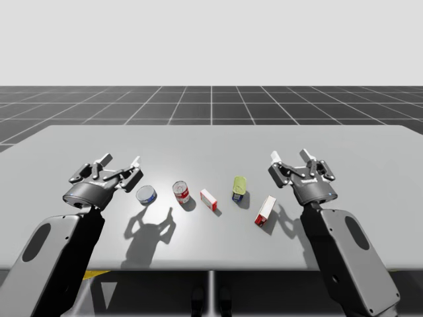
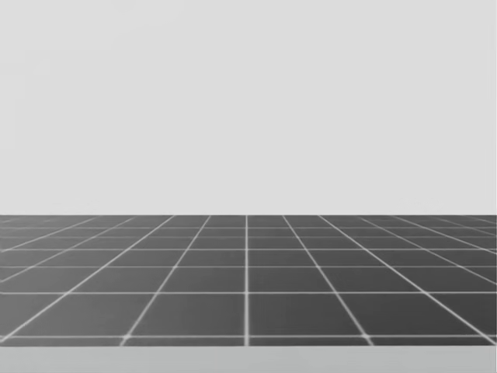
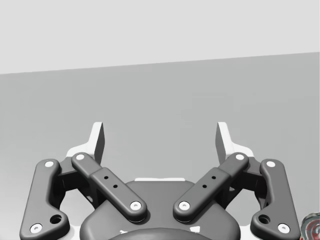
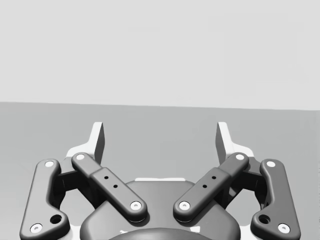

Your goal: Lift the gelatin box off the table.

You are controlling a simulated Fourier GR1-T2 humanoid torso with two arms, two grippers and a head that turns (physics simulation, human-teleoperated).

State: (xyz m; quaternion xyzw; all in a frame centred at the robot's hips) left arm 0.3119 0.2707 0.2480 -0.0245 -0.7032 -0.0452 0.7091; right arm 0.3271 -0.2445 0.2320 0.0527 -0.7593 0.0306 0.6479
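Approach step, nothing grasped: left end effector [image 1: 121,160] and right end effector [image 1: 289,155] hover wide open, empty, over the bench [image 1: 211,142]. Two red-and-white candidates: larger box [image 1: 266,211] near the right end effector, smaller box [image 1: 209,199] farther inward. Next: identify the gelatin box, then descend.

Blue can [image 1: 146,195], red can [image 1: 181,192], yellow-green can [image 1: 239,187]

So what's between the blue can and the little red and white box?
The red can stands between the blue can and the little red and white box, touching neither. The high view shows it.
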